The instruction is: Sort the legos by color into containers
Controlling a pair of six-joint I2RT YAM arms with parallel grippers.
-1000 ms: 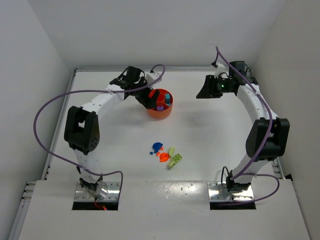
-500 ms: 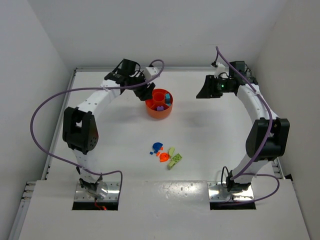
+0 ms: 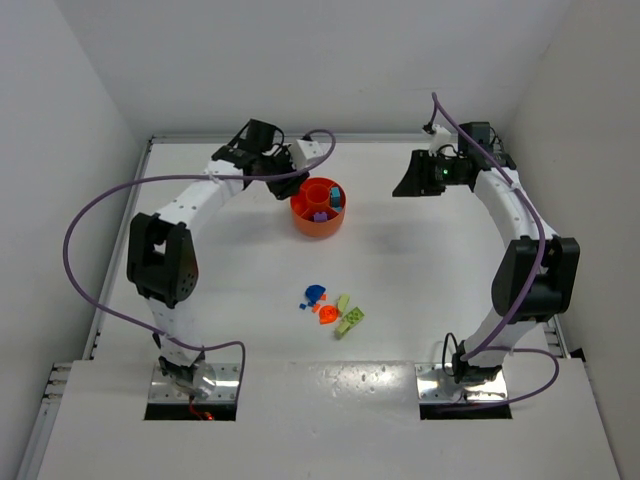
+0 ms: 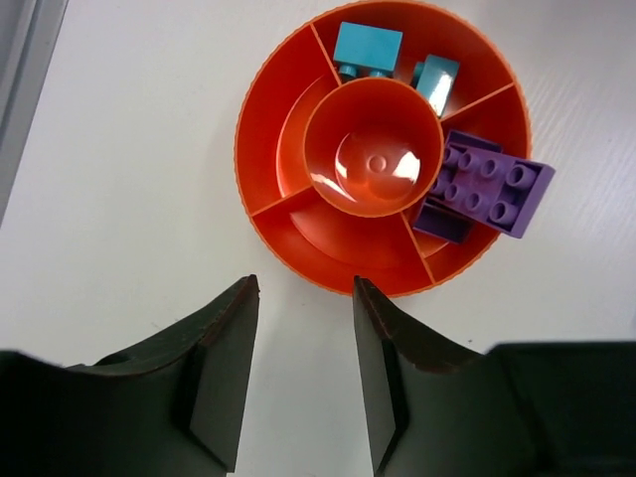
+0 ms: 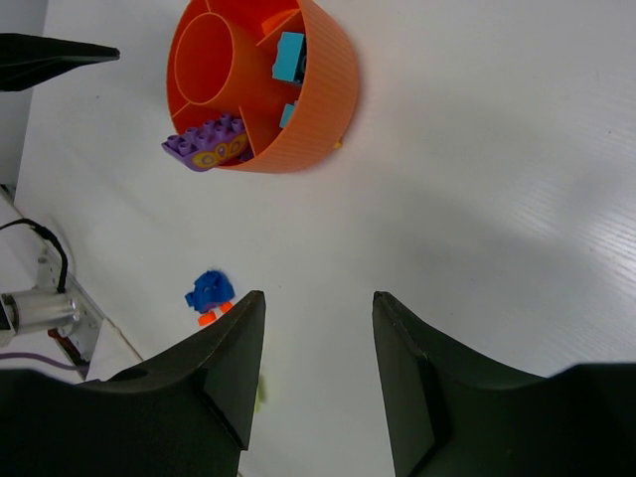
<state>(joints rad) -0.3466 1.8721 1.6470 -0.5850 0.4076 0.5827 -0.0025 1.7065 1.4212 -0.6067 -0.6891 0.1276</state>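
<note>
Tray (image 4: 266, 149) just beyond left gripper (image 4: 304, 290), jaws half apart, empty; teal bricks (image 4: 368, 46) and purple brick (image 4: 489, 185) in separate wedges. Loose legos (image 3: 332, 310) mid-table, well apart from tray. Right gripper (image 5: 318, 298) parted, empty. Advice: widen jaws, approach pile edge, take single piece, match colour to wedge

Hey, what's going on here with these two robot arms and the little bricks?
Two robot arms are sorting toy bricks by color into an orange tray. Teal bricks lie in one section and purple bricks in the section next to it. The left gripper hangs just beside the tray, jaws apart and empty. The right gripper is off to the tray's right, also open and empty. Blue, orange and yellow-green loose bricks lie on the table, not yet sorted.
</note>
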